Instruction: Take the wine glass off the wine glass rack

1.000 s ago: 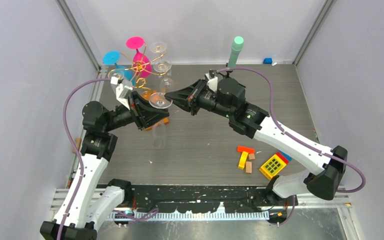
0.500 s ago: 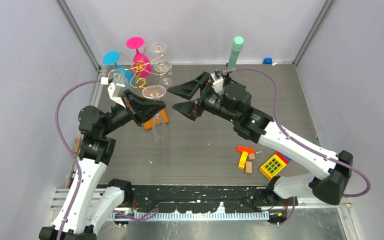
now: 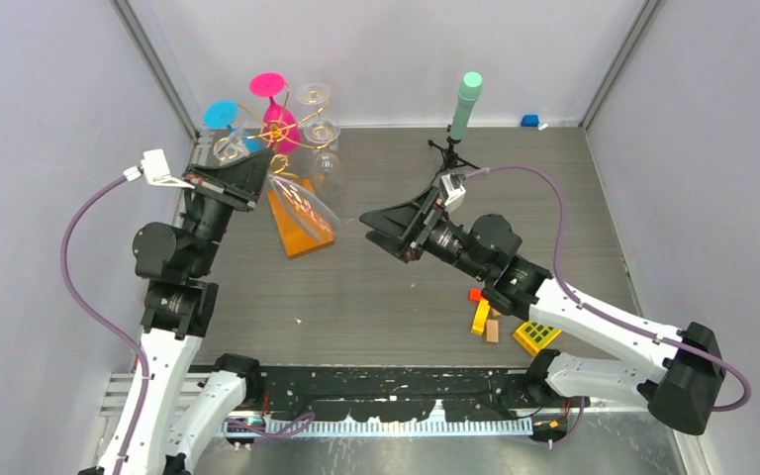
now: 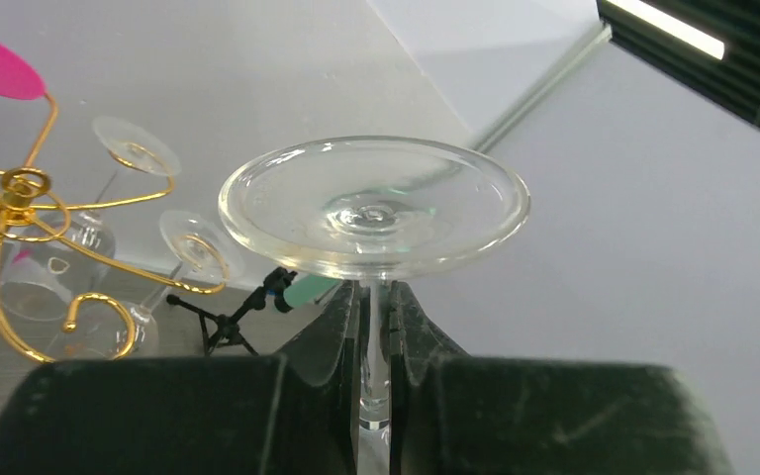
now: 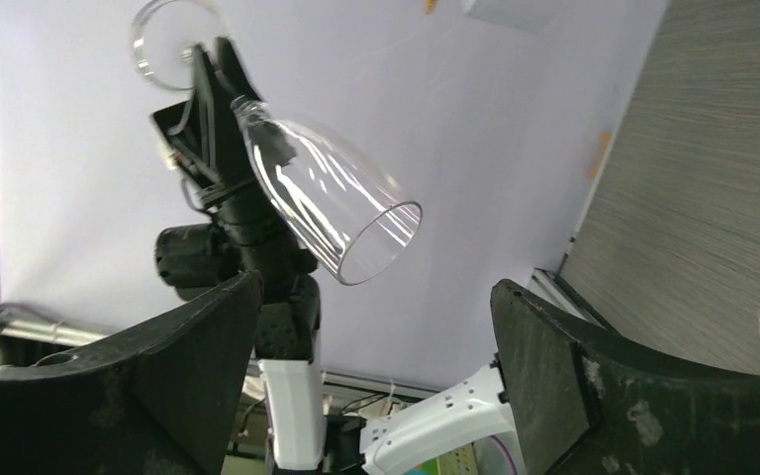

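left gripper [image 4: 376, 297]: clamped on the stem of the wine glass [image 4: 374, 206], just under the foot; firm grip, slow levelling of the wrist.
wine glass rack [image 3: 279, 134]: far-left corner of the worktop [image 3: 376, 297], other glasses [image 3: 322, 131] hanging; wide berth advised.
wine glass: off the rack, tilted, bowl above the orange base [image 3: 302, 236].
right gripper [image 3: 381, 233]: spread wide, empty, apart from the bowl.

The gold wine glass rack [image 3: 297, 237] stands upright on its orange base. The clear wine glass [image 3: 302, 201] is off it, tilted above that base.
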You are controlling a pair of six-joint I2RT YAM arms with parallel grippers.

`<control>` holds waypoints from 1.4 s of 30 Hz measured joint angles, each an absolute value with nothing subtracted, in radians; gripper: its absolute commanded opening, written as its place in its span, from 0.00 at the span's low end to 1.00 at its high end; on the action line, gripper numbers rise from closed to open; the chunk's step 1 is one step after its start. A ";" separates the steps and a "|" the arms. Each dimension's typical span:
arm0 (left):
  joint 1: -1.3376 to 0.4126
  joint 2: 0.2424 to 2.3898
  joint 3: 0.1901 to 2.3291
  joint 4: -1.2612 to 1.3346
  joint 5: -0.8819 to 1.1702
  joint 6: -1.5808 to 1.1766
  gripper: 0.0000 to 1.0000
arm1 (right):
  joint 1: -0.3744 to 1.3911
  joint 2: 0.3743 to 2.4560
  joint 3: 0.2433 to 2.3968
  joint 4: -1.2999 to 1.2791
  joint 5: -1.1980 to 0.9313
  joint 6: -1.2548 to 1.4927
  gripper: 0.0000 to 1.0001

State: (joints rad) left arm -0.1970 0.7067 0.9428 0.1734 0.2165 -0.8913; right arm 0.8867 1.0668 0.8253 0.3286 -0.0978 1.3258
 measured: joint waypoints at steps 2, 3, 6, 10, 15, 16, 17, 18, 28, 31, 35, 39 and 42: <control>-0.197 0.698 0.943 0.164 0.146 -0.966 0.00 | 0.893 1.082 0.817 0.408 -0.120 1.328 0.80; -0.197 0.694 0.943 0.161 0.119 -0.994 0.00 | 0.899 1.090 0.818 0.458 -0.132 1.332 0.77; -0.197 0.693 0.943 0.154 0.073 -1.071 0.00 | 0.911 1.116 0.832 0.548 -0.154 1.342 0.64; -0.197 0.693 0.942 0.142 0.046 -1.152 0.00 | 0.929 1.180 0.879 0.640 -0.171 1.375 0.55; -0.197 0.694 0.926 0.142 0.033 -1.240 0.00 | 0.942 1.250 0.894 0.744 -0.175 1.431 0.46; -0.197 0.695 0.922 0.143 0.033 -1.253 0.00 | 0.944 1.259 0.894 0.760 -0.174 1.443 0.46; -0.197 0.696 0.920 0.145 0.033 -1.262 0.00 | 0.944 1.269 0.894 0.777 -0.174 1.452 0.45; -0.197 0.699 0.917 0.148 0.033 -1.277 0.00 | 0.944 1.276 0.894 0.792 -0.174 1.461 0.44; -0.196 0.700 0.861 0.215 0.022 -1.360 0.00 | 0.946 1.343 0.939 0.839 -0.151 1.506 0.17; -0.194 0.687 0.845 0.218 0.010 -1.354 0.05 | 0.947 1.349 0.939 0.837 -0.136 1.518 0.09; -0.192 0.651 0.826 0.218 -0.003 -1.336 0.39 | 0.953 1.349 0.939 0.830 -0.124 1.516 0.01; -0.195 0.615 0.827 0.198 0.039 -1.291 0.77 | 0.954 1.342 0.941 0.800 -0.105 1.475 0.00; -0.195 0.608 0.839 0.163 0.099 -1.244 0.89 | 0.954 1.319 0.943 0.749 -0.090 1.422 0.00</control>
